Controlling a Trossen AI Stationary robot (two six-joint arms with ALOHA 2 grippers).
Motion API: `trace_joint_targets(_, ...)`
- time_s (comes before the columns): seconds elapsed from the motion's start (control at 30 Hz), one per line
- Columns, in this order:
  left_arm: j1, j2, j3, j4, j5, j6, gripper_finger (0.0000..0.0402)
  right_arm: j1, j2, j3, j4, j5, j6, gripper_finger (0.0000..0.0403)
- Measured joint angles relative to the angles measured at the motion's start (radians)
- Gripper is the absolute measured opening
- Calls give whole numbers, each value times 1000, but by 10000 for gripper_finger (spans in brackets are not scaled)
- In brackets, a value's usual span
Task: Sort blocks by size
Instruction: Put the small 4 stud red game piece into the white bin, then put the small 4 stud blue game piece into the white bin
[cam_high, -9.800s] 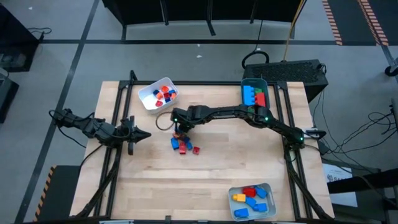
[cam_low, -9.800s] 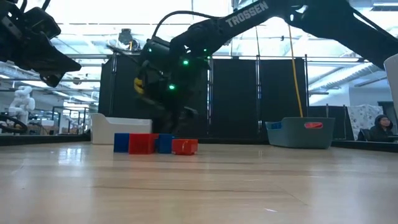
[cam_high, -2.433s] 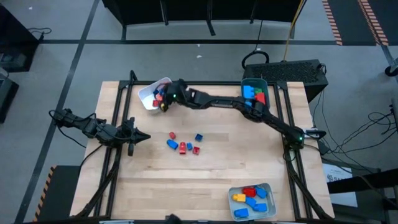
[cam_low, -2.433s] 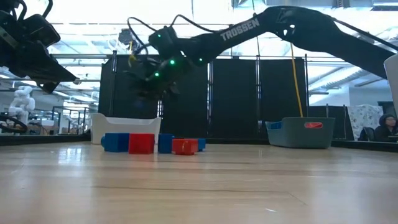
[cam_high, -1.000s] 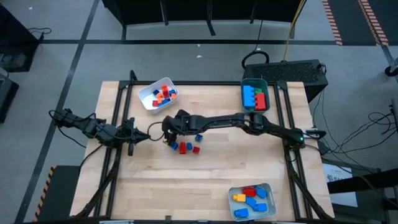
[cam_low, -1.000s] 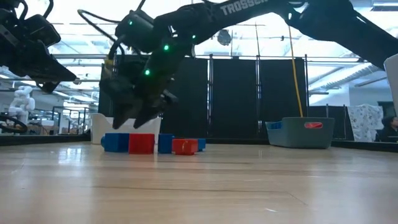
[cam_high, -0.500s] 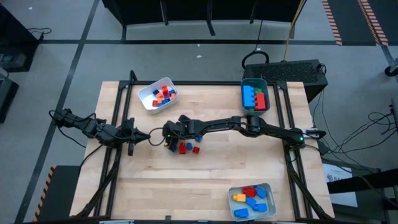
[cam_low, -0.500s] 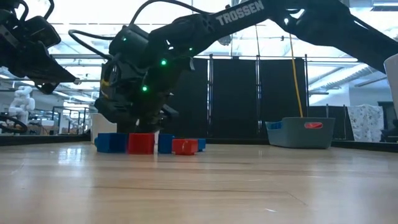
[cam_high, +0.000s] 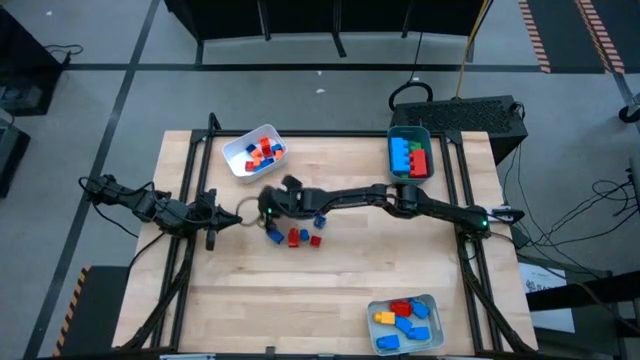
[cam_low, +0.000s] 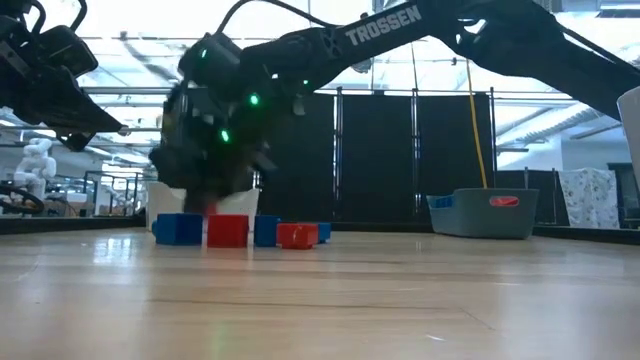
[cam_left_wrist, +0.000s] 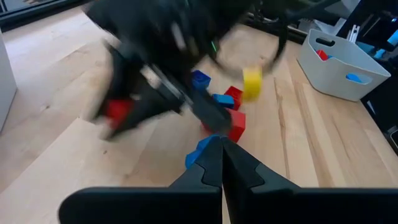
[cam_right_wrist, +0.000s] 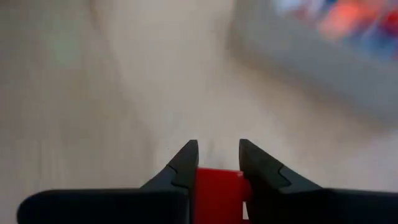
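Two grippers in view. Left gripper (cam_high: 232, 218) near table's left edge, fingers pressed together, empty, waiting. Right gripper (cam_high: 268, 208) just left of table centre, clamped on small red block (cam_right_wrist: 217, 190), lifted clear of loose blocks (cam_high: 293, 236) beneath. Block likely light, rigid, smooth-sided, could slip; best pinched across flat sides. White tray (cam_high: 240, 150) sits at far-left corner.

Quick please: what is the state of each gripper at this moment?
Left gripper: shut, holding nothing, waiting at the table's left side.
Right gripper: shut on a small red plastic block, over the loose blocks mid-table.
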Motion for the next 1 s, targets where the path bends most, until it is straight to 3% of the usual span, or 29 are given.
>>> trace_joint_targets(0.27,0,0,0,0,0,0,2,-101,-7,9,326,69,-17,66)
trace_joint_targets(0.4,0,0,0,-2,0,4,2,-163,-7,10,382,86,48,66)
trace_joint_targets(0.5,0,0,0,-2,0,24,2,-208,-7,9,395,37,91,68)
trace_joint_targets(0.6,0,0,0,0,0,22,2,-233,-7,10,411,-16,119,112)
trace_joint_targets(0.8,0,0,0,0,0,19,2,-246,-7,10,411,-25,98,212)
trace_joint_targets(0.9,0,0,0,0,0,19,2,-246,-8,10,406,-38,101,239)
trace_joint_targets(1.0,0,0,0,-1,0,19,2,-239,-36,9,362,-163,107,245)
